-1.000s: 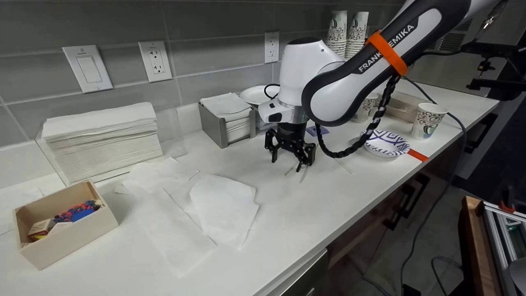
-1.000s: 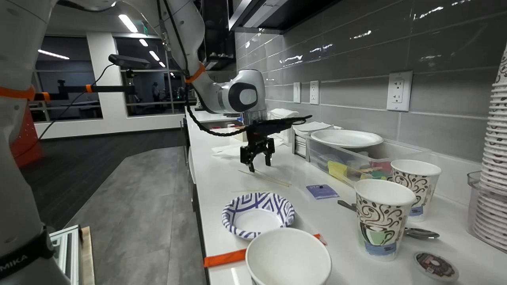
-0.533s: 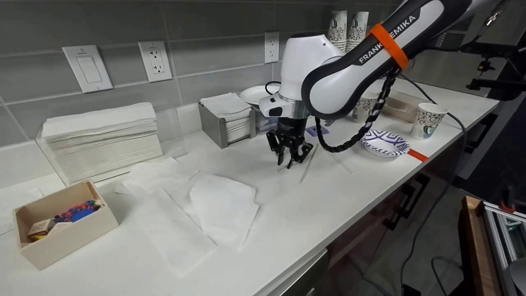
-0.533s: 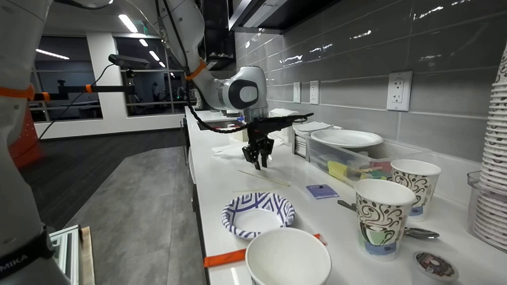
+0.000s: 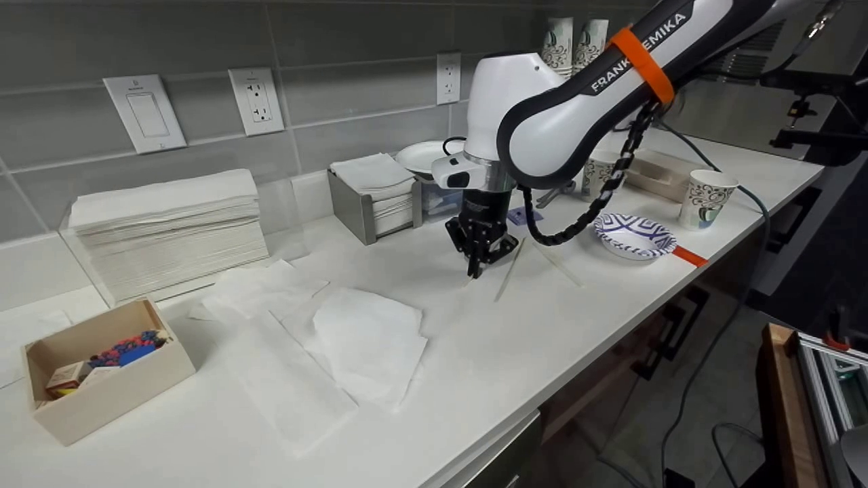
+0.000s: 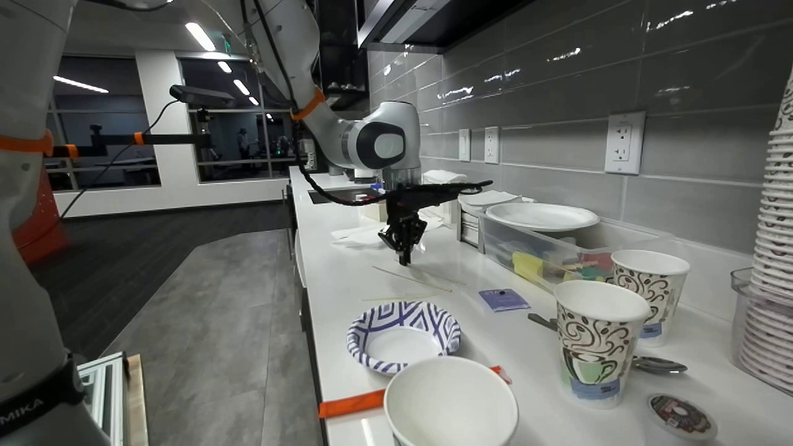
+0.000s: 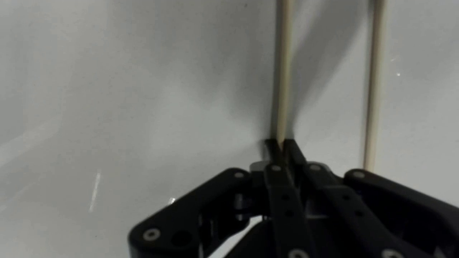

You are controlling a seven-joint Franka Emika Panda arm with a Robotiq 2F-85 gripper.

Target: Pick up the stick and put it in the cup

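Note:
In the wrist view, my gripper (image 7: pixel 280 144) is shut on a thin pale stick (image 7: pixel 284 68) that runs away from between its fingertips. To the right of it lies another thin stick (image 7: pixel 374 86) on the counter. An exterior view shows the gripper (image 6: pixel 404 262) low over the white counter, with the held stick (image 6: pixel 445 277) reaching toward the camera at a low angle. Two more sticks (image 6: pixel 412 279) lie close by. Paper cups stand farther along the counter: a white-rimmed cup (image 6: pixel 451 406), a patterned cup (image 6: pixel 601 350) and another cup (image 6: pixel 650 294) behind it. Which cup is meant I cannot tell.
A patterned bowl (image 6: pixel 403 348) sits between the sticks and the nearest cup, beside an orange strip (image 6: pixel 352 405). Toward the wall are a clear bin (image 6: pixel 495 248), a purple packet (image 6: pixel 503 300) and a napkin holder (image 5: pixel 369 220). Loose napkins (image 5: pixel 369 339) and a wooden box (image 5: pixel 115 400) lie beyond.
My gripper's jaws have come together from wide open and now pinch one stick. That stick's outer end has shifted slightly. The hand itself has moved only a little.

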